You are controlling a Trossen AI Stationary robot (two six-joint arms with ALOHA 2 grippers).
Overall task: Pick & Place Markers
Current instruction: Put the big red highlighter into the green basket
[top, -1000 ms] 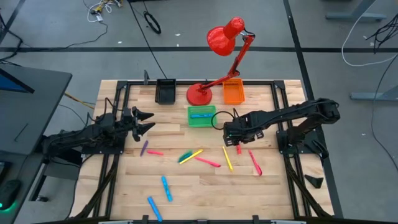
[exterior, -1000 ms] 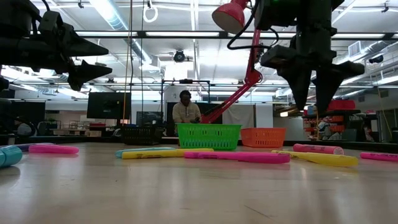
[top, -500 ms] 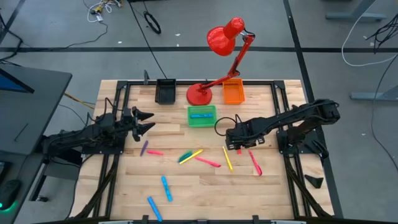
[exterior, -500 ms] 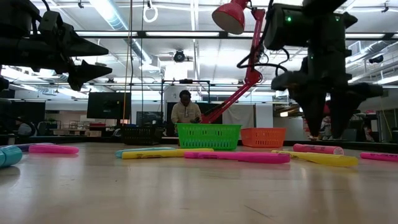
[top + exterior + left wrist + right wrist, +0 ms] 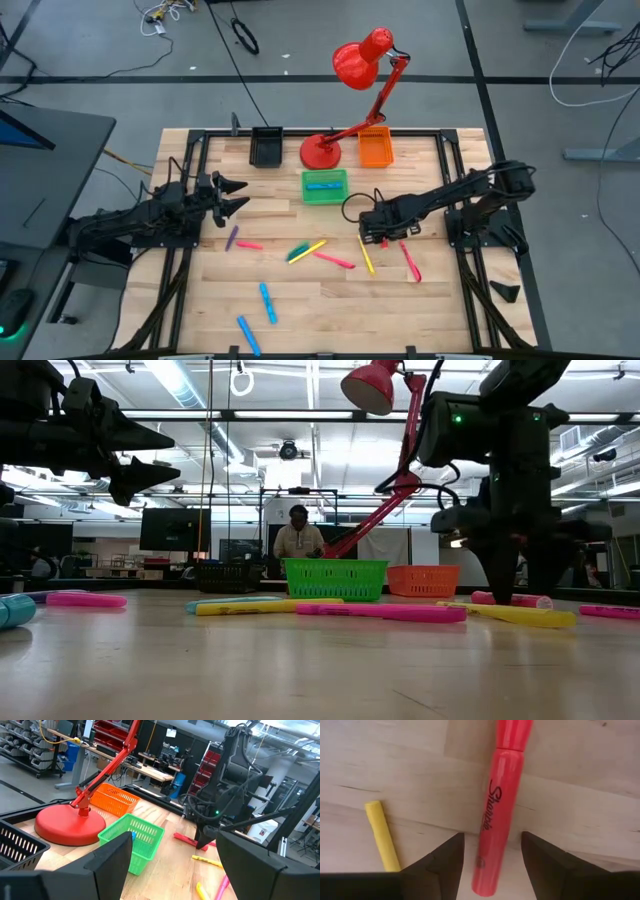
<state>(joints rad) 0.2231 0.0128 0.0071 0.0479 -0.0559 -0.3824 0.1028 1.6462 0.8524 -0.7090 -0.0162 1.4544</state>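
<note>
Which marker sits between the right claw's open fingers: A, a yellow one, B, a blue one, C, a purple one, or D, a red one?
D: the right wrist view shows the red marker lying between the right claw's open fingers, with a yellow marker off to one side.

Even, bright overhead light fills every view. In the low view, ceiling strip lights (image 5: 180, 385) glare white at upper left, leaving both arms as dark silhouettes, and the near tabletop (image 5: 300, 670) is soft and out of focus. The right wrist view is dimmer, its red marker (image 5: 499, 810) slightly blurred, shadow beneath the fingers (image 5: 442, 865).
</note>
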